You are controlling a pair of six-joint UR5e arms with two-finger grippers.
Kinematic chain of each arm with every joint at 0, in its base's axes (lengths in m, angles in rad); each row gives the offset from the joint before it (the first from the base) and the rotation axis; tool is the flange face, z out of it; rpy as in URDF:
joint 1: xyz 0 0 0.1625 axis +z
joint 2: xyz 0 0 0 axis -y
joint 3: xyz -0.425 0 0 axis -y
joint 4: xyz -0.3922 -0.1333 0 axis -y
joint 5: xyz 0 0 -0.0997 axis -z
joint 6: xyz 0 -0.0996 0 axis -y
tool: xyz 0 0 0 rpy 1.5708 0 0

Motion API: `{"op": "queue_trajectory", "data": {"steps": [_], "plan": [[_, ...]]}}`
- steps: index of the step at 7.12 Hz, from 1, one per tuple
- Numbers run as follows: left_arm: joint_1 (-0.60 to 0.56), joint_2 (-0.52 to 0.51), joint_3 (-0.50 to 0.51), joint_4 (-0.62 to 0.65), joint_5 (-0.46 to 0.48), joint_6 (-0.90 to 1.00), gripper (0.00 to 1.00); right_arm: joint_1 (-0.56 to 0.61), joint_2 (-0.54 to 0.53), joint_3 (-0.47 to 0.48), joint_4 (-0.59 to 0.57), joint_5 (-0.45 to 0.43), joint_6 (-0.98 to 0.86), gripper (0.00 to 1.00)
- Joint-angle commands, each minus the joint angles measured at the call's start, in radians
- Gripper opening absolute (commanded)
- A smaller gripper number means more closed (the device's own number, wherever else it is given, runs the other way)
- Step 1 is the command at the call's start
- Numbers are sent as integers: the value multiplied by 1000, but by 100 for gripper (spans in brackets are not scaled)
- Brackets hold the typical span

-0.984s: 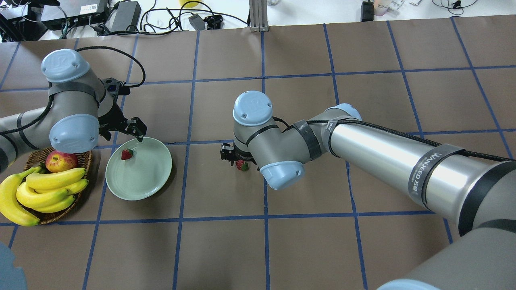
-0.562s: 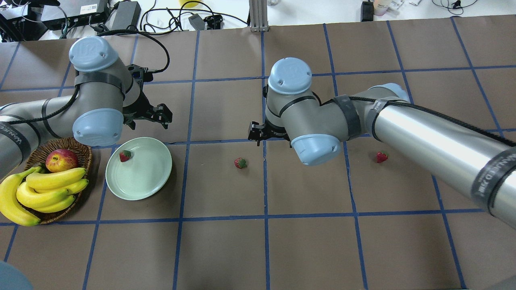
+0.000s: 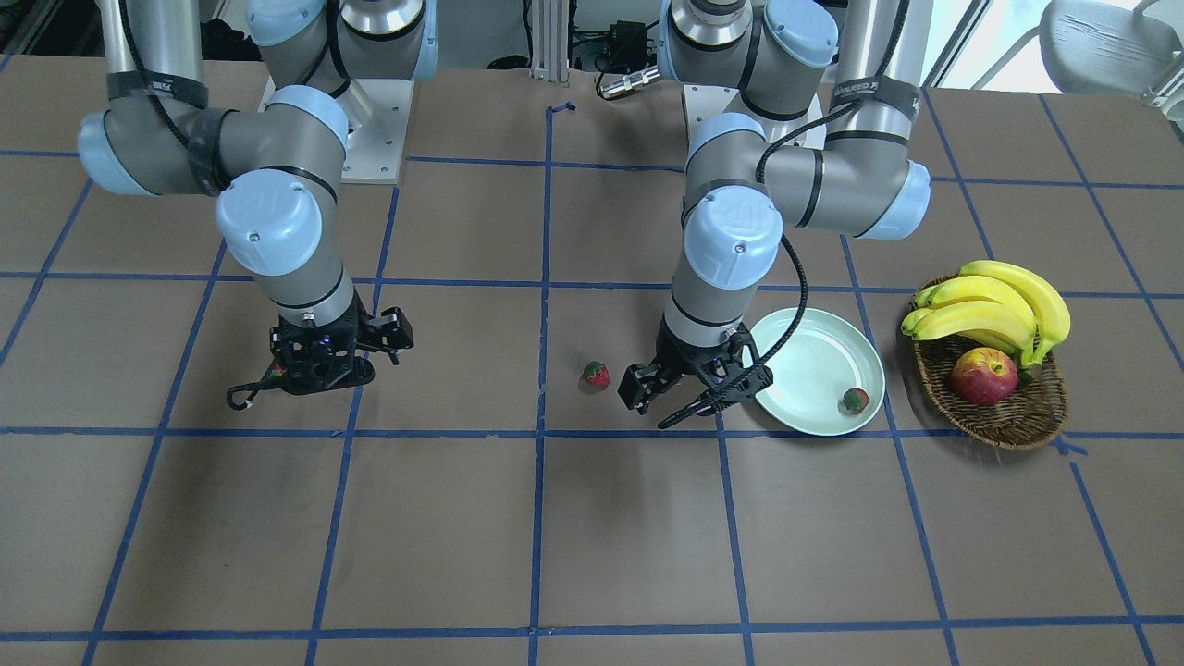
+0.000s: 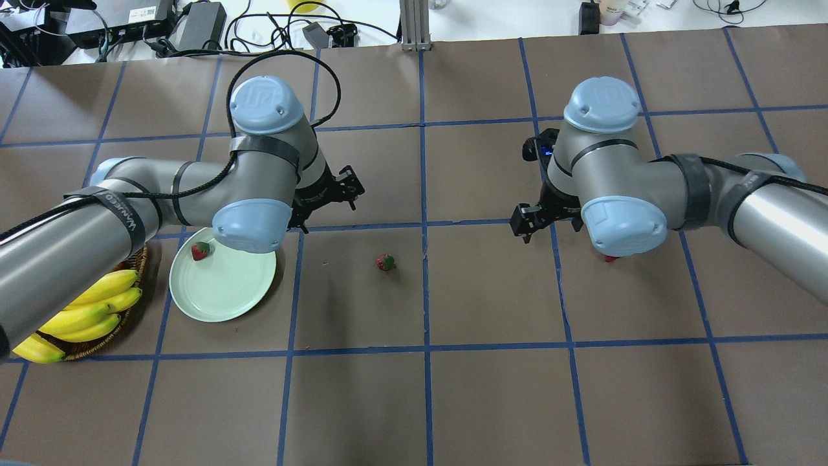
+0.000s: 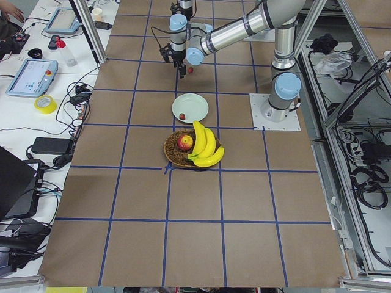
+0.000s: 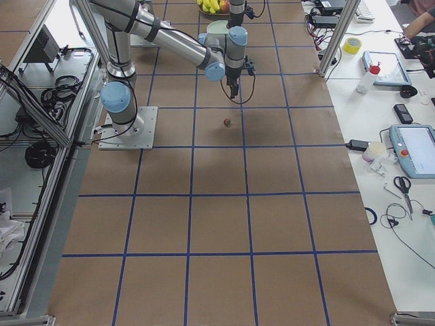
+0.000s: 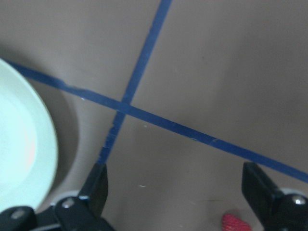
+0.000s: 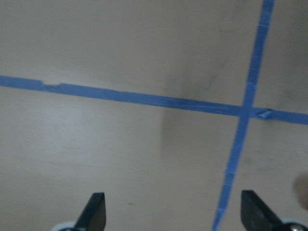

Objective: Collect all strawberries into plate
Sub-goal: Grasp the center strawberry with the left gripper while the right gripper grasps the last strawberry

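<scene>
Second pick pending; left hand (image 7: pixel 176 183) spread, empty.
One tiny red green-capped strawberry (image 4: pixel 200 250) lies in the round pale-mint plate (image 4: pixel 226 294) beside it; a second strawberry (image 4: pixel 385 262), on the bench (image 4: pixel 491 388) nearby, needs centring, then descent.

three strawberries (image 4: pixel 200 250) (image 4: pixel 386 262) (image 4: pixel 610 259), one plate (image 4: pixel 220 294), one wicker basket (image 3: pixel 1017 430), one apple (image 3: pixel 983 376), one bunch of bananas (image 3: pixel 990 296) too overlapped to number, and two arms (image 4: pixel 162 188), each with one gripper: left gripper (image 7: pixel 178 192) and right gripper (image 8: pixel 173 211).
</scene>
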Motion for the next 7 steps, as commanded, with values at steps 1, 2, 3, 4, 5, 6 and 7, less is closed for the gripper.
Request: {"op": "queue_trajectory", "data": {"steps": [1,2,3,4,5,6,7], "plan": [[-77,-46,-2,2,-1,-206,100,-98,-12,114,-152,-24,-302,96],[-96,-73,-5,5,-1,-255,99,-147,-13,175,-241,-20,-428,96],[-96,-92,-5,9,-4,-257,97,-168,-12,217,-325,-21,-552,96],[-98,-109,-5,8,-47,-256,91,-168,-12,231,-352,-21,-599,95],[-102,-112,-5,8,-52,-256,87,-168,-4,233,-352,-16,-630,90],[-102,-110,-4,8,-52,-237,68,-171,-2,237,-352,-24,-717,81],[-104,-109,-5,6,-53,-225,50,-171,-1,239,-354,-24,-722,77]]}}
